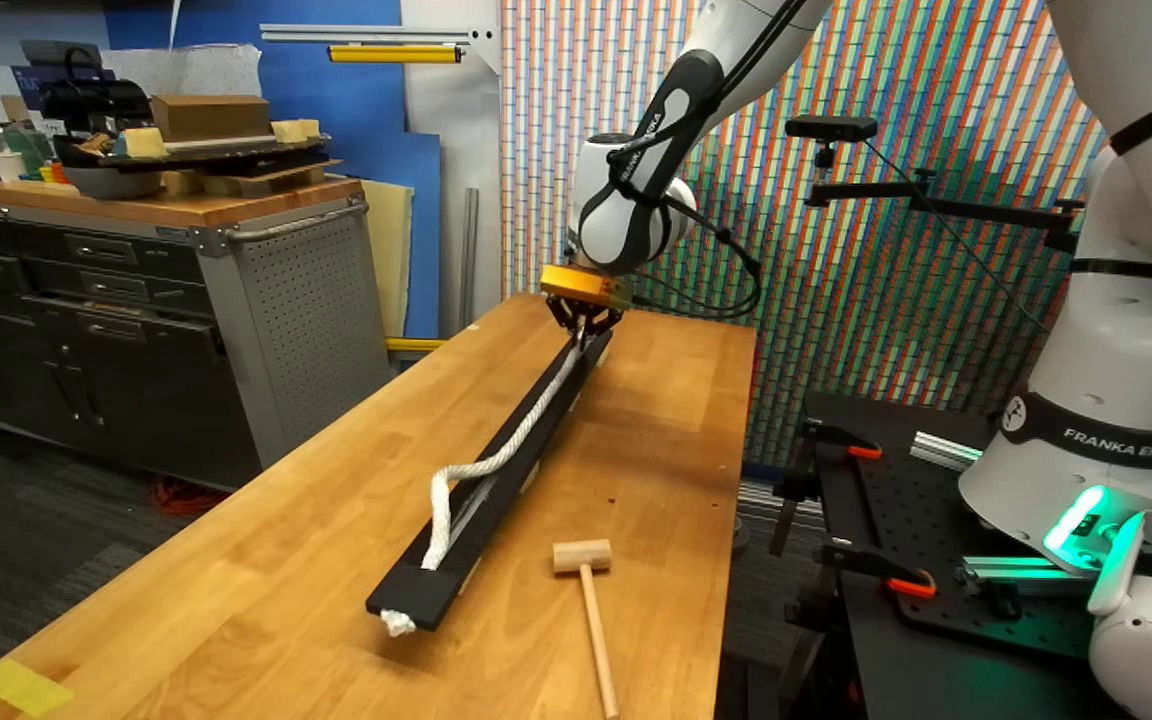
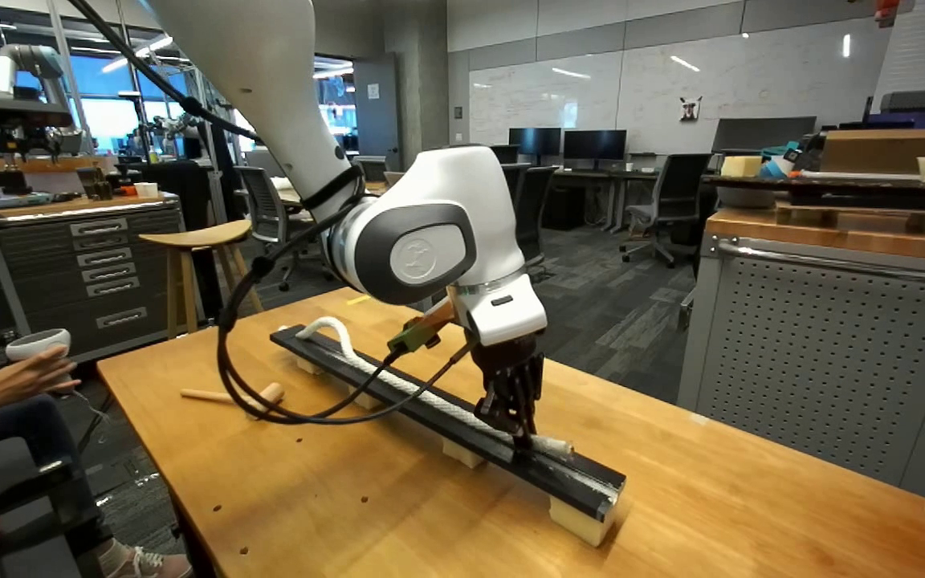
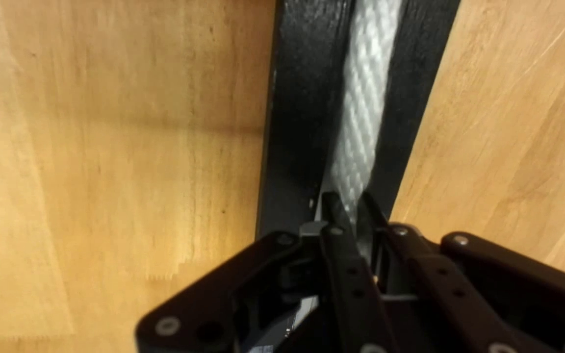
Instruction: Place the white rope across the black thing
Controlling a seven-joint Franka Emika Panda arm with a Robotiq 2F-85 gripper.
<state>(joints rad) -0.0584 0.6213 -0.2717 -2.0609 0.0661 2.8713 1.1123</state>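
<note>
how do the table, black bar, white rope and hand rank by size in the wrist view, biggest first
1. table
2. black bar
3. white rope
The hand looks bigger than the rope but is too close up to rank surely against the bar.

Open table flanks the black bar on 2 sides — a mallet partly obstructs 1 of them.

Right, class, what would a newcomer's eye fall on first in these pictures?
Probably the white rope, which runs along the black bar and arches up near one end. Near the bar's opposite end, the fingers appear to pinch the rope. A wooden mallet lies beside the bar.
</note>
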